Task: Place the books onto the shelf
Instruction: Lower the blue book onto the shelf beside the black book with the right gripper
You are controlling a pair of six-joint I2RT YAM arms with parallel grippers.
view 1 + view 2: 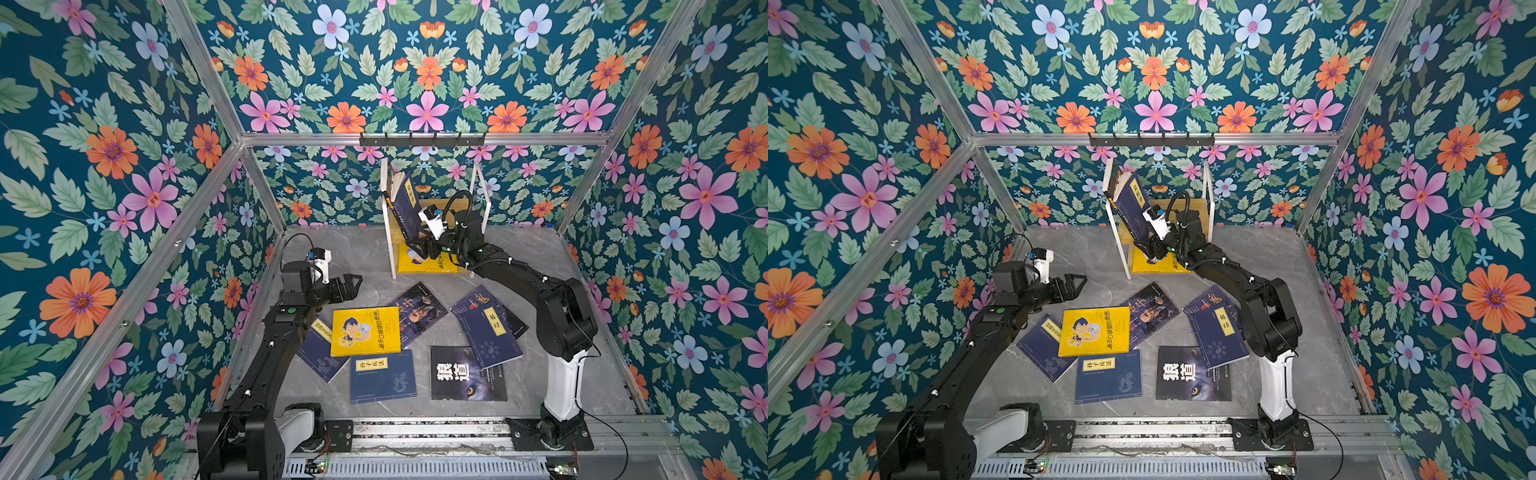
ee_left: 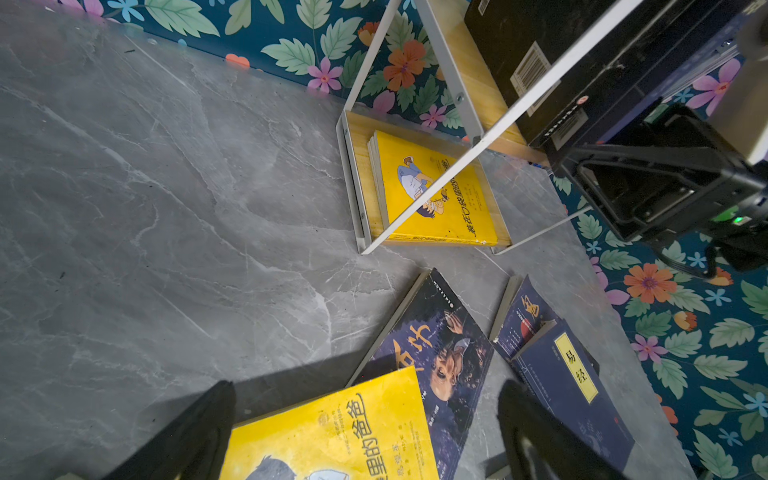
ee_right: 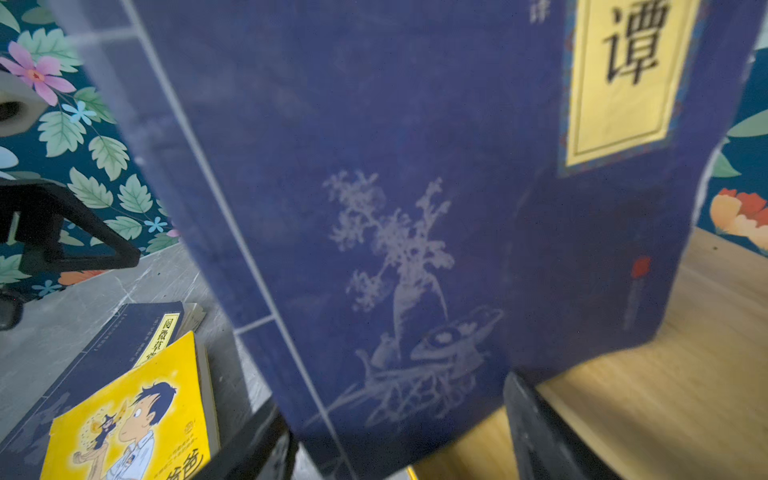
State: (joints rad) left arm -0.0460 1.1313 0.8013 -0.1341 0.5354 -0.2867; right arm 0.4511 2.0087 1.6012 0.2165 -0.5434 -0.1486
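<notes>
The shelf (image 1: 389, 241) stands at the back of the table, and a yellow book (image 1: 419, 264) lies flat on its lower board. On the upper board a navy book (image 1: 409, 208) leans left against other books. My right gripper (image 1: 422, 247) is at that book's lower edge. In the right wrist view its jaws (image 3: 395, 428) stand open on either side of the navy cover (image 3: 395, 208), with bare board showing beside one finger. Several books lie flat on the table, among them a yellow cartoon one (image 1: 365, 332) and a black wolf-eye one (image 1: 465, 374). My left gripper (image 1: 351, 286) hovers open above the yellow one's far edge (image 2: 332, 428).
A black hook rail (image 1: 422, 139) runs along the back wall above the shelf. Floral walls with aluminium posts (image 1: 257, 183) close in the grey marble table (image 1: 332, 257). The arms' base rail (image 1: 415, 432) runs along the front edge.
</notes>
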